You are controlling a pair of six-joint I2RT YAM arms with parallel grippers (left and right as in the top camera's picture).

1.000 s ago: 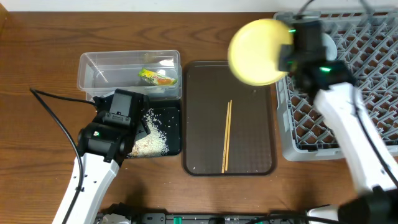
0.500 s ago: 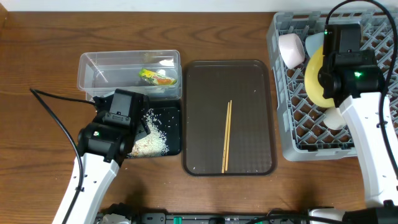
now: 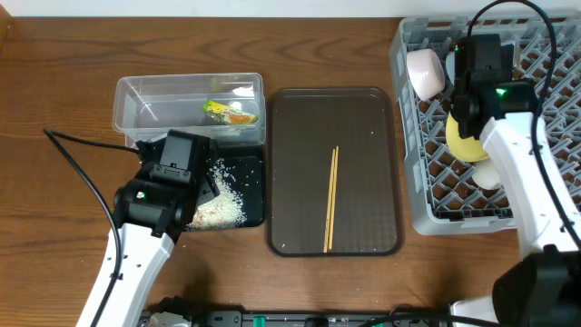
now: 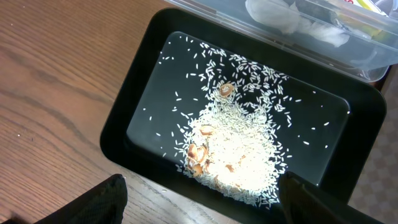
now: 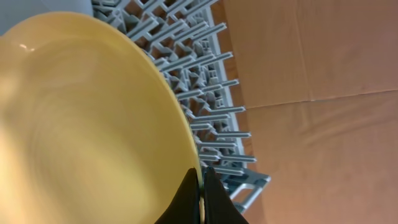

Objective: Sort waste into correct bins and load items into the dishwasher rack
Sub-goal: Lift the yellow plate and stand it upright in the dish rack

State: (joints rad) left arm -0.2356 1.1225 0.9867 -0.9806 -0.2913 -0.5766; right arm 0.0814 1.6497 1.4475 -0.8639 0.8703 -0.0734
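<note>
Hovering at the lower left of the overhead view, the left gripper hangs over the black tray, its jaws spread wide with nothing between them. Rice lies heaped in that tray, with loose grains scattered around the heap. In the middle of the table, two chopsticks lie side by side on the brown tray. Just above the black tray sits the clear tub, holding the wrapper near its right end. On the right side, the right gripper is pinched tight on the rim of the yellow plate, which stands on edge in the grey rack. A pale cup sits just below the plate, and a pink bowl stands in the rack's upper left corner.
</note>
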